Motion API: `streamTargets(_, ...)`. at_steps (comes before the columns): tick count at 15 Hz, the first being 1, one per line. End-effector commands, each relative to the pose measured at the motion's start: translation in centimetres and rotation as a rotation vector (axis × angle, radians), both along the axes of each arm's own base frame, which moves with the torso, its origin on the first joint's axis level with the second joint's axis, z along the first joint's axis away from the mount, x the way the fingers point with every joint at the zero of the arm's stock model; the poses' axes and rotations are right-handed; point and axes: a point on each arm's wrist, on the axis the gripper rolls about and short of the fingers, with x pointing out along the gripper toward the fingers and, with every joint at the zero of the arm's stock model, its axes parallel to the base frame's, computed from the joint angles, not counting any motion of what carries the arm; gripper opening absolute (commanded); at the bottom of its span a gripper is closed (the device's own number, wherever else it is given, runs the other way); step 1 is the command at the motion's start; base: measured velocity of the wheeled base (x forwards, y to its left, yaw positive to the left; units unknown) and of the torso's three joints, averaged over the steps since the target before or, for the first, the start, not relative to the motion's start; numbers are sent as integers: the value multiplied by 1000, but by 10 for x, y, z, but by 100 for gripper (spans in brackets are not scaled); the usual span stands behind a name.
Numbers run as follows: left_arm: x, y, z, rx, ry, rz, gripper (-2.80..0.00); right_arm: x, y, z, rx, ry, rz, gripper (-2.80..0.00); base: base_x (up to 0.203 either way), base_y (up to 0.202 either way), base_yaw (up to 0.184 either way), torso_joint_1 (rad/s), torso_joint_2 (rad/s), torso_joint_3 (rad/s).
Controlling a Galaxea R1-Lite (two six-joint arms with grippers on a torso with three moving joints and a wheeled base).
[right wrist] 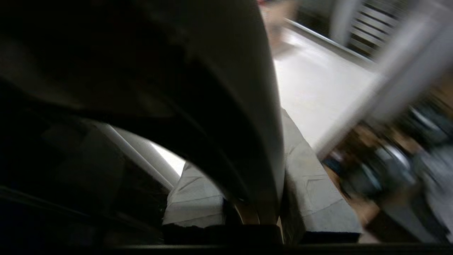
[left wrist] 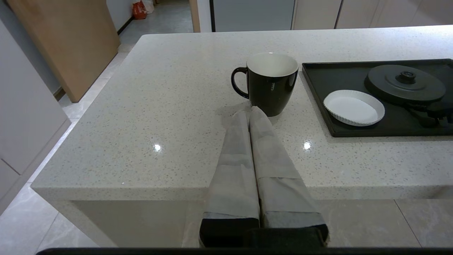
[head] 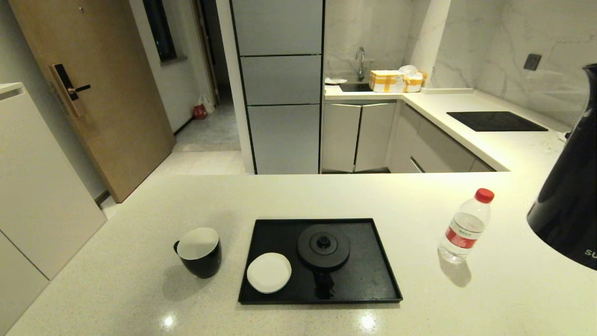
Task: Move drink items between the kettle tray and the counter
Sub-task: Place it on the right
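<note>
The black kettle [head: 571,200] hangs tilted above the counter [head: 140,289] at the far right; my right gripper [right wrist: 247,159] is shut on its loop handle [right wrist: 226,88], one finger either side. The black tray [head: 368,280] lies in the middle with the bare round base disc [head: 323,246] on it. The black mug [head: 199,252] stands on the counter left of the tray. The red-capped bottle [head: 465,226] stands upright on the counter right of the tray. My left gripper [left wrist: 250,110] is shut and holds nothing, its tips just short of the mug [left wrist: 270,83], over the counter's front edge.
A white coaster disc [head: 269,272] lies on the tray's front left part. A black hob panel [head: 496,121] sits in the back counter at the right. Bare counter runs in front of the tray and left of the mug.
</note>
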Motion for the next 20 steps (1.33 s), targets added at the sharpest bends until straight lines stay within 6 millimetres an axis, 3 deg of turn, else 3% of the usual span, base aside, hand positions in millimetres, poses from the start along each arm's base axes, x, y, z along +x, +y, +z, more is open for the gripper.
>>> streamTargets(1,0,0,0,0,0,0,-280,7,-20,-11,43,46,-137,-280,0,0,0,0,0,0)
streamTargets(5,0,0,0,0,0,1,-280,45,-54,-40,125,89,-242,-280,0,0,0,0,0,0)
streamTargets(12,0,0,0,0,0,0,-280,105,-88,-115,14,39,-233,-280,0,0,0,0,0,0)
streamTargets(17,0,0,0,0,0,1,-280,119,-125,-168,-43,31,-337,-280,0,0,0,0,0,0)
streamTargets(20,0,0,0,0,0,0,-280,123,-136,-203,-66,32,-357,-280,0,0,0,0,0,0)
